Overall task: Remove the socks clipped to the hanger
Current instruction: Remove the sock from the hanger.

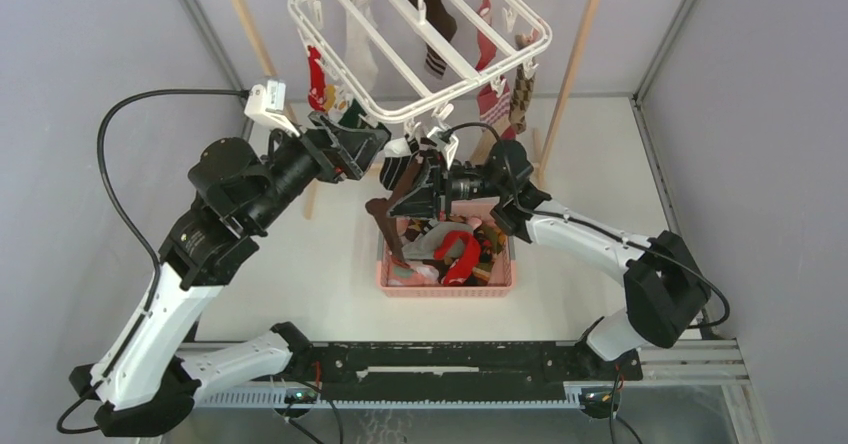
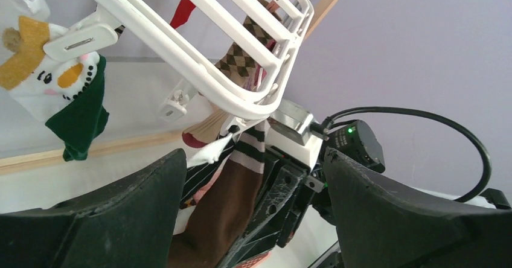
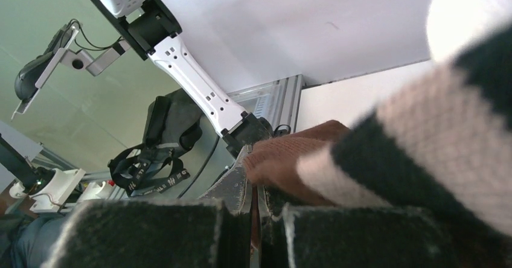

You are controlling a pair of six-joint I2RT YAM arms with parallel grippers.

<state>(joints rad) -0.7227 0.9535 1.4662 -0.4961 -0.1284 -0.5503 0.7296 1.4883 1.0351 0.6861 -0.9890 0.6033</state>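
My right gripper (image 1: 415, 194) is pinched shut on the brown striped-cuff sock (image 1: 385, 219) — it hangs clipped at the near corner of the hanger (image 1: 338, 57). My left gripper (image 1: 365, 146) hovers just beside it, fingers wide apart.

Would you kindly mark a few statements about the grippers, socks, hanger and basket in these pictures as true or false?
1. The right gripper is shut on the brown sock. True.
2. The left gripper grips a green sock. False: it is open and holds nothing.
3. The basket holds a red sock. True.
4. The hanger is bare. False: several socks hang from its clips.
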